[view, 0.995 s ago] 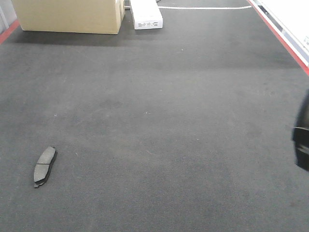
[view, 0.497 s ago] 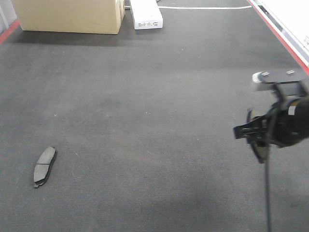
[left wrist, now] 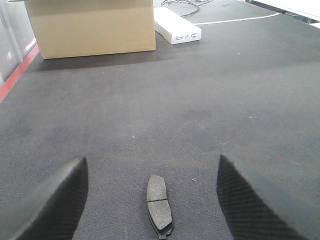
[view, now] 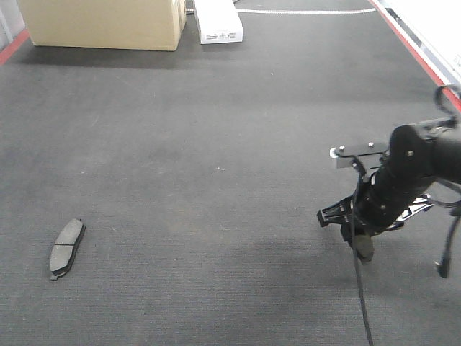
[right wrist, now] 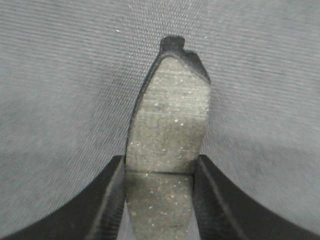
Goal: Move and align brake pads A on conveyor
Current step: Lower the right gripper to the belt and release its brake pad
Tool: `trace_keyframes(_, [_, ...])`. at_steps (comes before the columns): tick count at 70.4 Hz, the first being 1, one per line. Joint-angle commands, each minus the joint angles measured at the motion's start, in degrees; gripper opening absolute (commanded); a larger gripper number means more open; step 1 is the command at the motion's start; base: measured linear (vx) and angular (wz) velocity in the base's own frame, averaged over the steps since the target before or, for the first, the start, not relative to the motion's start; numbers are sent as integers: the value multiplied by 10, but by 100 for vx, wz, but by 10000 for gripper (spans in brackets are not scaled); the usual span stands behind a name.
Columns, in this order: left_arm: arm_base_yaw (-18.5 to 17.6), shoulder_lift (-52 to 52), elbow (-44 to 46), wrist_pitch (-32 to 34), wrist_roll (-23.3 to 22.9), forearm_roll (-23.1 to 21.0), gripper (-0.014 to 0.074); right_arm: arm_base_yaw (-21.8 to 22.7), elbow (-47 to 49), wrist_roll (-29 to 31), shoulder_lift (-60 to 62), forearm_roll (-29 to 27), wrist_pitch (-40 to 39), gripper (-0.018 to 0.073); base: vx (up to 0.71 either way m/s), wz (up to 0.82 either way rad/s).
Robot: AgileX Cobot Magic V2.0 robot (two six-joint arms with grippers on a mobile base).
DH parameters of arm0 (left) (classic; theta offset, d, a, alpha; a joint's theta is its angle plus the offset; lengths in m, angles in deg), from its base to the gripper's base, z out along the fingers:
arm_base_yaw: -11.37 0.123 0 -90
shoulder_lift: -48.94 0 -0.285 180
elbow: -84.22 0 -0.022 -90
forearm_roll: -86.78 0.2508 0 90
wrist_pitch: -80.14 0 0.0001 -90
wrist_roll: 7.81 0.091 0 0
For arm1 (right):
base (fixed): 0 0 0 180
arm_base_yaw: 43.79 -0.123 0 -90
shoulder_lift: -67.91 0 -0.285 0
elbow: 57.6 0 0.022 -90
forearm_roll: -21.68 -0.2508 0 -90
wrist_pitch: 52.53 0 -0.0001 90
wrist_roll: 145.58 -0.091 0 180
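Note:
One brake pad A lies flat on the dark conveyor at the near left, grey face up. In the left wrist view this pad lies lengthwise between and below the two wide-apart fingers of my open left gripper, touching neither. My right gripper hangs low over the belt at the right, shut on a second brake pad A that points down. In the right wrist view that pad is clamped by its long edges between the fingers of the right gripper, its tip just above the belt.
A cardboard box and a white carton stand at the belt's far end. Red edge strips run along the right side and the far left. A black cable hangs from the right arm.
The right arm has come in from the right edge, moving left and down toward the belt with its pad. The pad at the left has not moved.

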Motion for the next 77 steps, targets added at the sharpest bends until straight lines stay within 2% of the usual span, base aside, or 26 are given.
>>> trace_keyframes(1, [-3,6,12,39,0,-5,524,2,29,2,4,4,-15,48,0,0])
trace_keyframes(13, [-3,6,12,39,0,-5,524,2,49,-15,-30,7,-14,125,0,0])
trace_keyframes(31, [-3,6,12,39,0,-5,524,2,53,-25,-38,47,-31,423,0,0])
trace_keyframes(39, [-3,6,12,39,0,-5,524,2,53,-20,-30,58,-35,502,0,0])
trace_keyframes(52, [-3,6,12,39,0,-5,524,1,52,-19,23,65,-28,511,0,0])
trace_keyframes(77, [-3,6,12,39,0,-5,524,0,52,7,238,59,12,497,0,0])
